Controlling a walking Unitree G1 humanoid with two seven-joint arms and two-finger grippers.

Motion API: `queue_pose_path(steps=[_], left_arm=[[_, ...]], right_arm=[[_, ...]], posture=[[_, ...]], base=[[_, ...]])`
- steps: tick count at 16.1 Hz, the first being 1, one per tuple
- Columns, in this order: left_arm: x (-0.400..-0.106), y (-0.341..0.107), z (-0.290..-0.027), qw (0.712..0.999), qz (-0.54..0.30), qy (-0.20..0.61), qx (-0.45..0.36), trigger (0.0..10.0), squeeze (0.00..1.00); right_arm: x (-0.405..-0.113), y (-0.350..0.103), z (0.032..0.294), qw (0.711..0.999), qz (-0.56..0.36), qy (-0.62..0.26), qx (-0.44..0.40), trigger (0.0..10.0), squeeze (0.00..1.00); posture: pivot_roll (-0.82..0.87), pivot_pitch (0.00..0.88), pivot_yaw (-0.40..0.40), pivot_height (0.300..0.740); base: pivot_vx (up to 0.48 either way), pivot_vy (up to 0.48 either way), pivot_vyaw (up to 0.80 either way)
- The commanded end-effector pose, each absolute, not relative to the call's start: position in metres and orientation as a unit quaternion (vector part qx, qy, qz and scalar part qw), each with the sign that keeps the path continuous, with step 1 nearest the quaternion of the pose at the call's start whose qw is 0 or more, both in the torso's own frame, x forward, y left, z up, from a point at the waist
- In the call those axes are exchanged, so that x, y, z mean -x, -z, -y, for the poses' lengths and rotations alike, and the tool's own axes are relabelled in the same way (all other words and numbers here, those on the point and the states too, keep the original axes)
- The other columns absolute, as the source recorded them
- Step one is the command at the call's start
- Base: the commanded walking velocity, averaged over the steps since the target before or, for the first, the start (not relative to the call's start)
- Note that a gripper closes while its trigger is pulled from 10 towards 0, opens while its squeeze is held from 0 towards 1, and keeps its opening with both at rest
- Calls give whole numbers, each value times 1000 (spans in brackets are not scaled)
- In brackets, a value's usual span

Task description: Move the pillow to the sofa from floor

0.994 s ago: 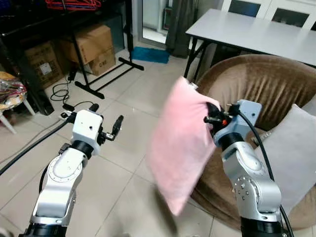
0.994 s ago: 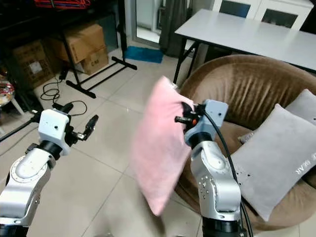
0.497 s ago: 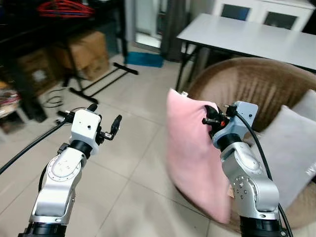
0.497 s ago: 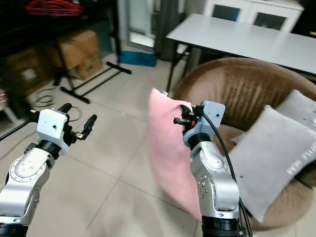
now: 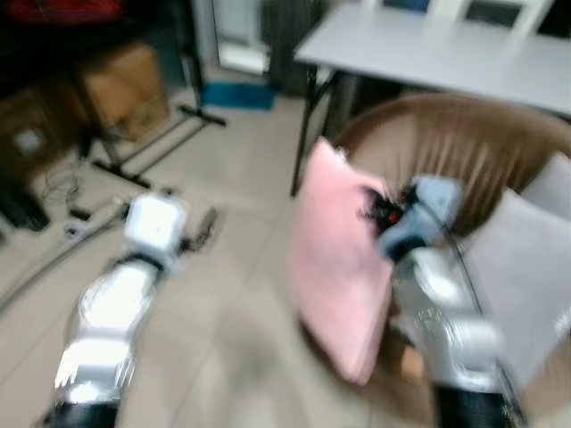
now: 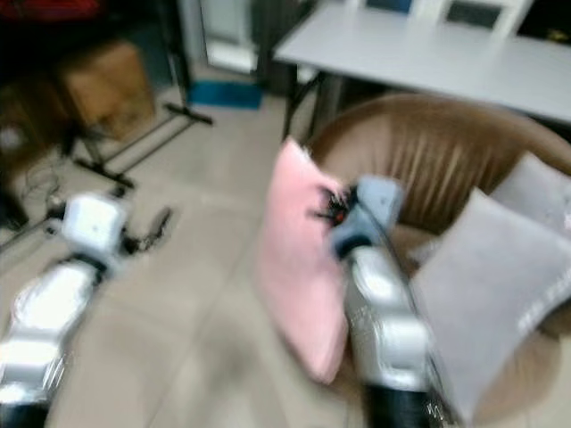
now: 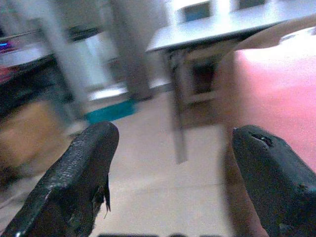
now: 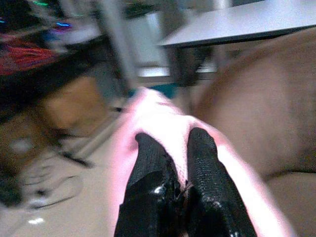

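A pink pillow (image 5: 339, 267) hangs upright off the floor, in front of the round brown sofa (image 5: 464, 147). My right gripper (image 5: 379, 212) is shut on the pillow's upper edge; the right wrist view shows both black fingers (image 8: 153, 173) pinching the pink fabric (image 8: 158, 118). Out to the left over the tiled floor, my left gripper (image 5: 203, 227) is open and holds nothing. Its two fingers (image 7: 79, 168) stand wide apart in the left wrist view, with the pillow (image 7: 276, 84) off to one side. The head views are blurred.
A grey cushion (image 6: 482, 294) lies in the sofa seat on the right. A grey table (image 5: 428, 49) stands behind the sofa. Cardboard boxes (image 5: 116, 85) and a black rack base with cables sit at the far left, with open tiled floor between.
The camera has swung and blurred. The hanging pillow has swung in closer to the sofa's front edge, still in my right gripper. The left gripper stays open.
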State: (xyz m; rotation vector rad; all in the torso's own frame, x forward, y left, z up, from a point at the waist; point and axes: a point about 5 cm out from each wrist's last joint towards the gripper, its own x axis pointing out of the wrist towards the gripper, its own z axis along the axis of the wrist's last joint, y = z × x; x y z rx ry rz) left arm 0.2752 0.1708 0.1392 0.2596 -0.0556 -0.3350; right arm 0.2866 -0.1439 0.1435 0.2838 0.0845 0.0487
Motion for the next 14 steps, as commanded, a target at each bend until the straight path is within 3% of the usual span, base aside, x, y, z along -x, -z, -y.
queue_pose_path(steps=[1,14], left_arm=[[-272,-138,-186,979,18,148,-142,10000,0],[-268,-135,-184,973,5,174,-151,10000,0]], right_arm=[[-290,-162,129,987,-2,-53,-150,10000,0],[-292,-162,121,985,-5,-68,-155,10000,0]], posture=[[64,0,-33,740],[68,0,-25,740]], base=[[368,0,-800],[356,0,-800]])
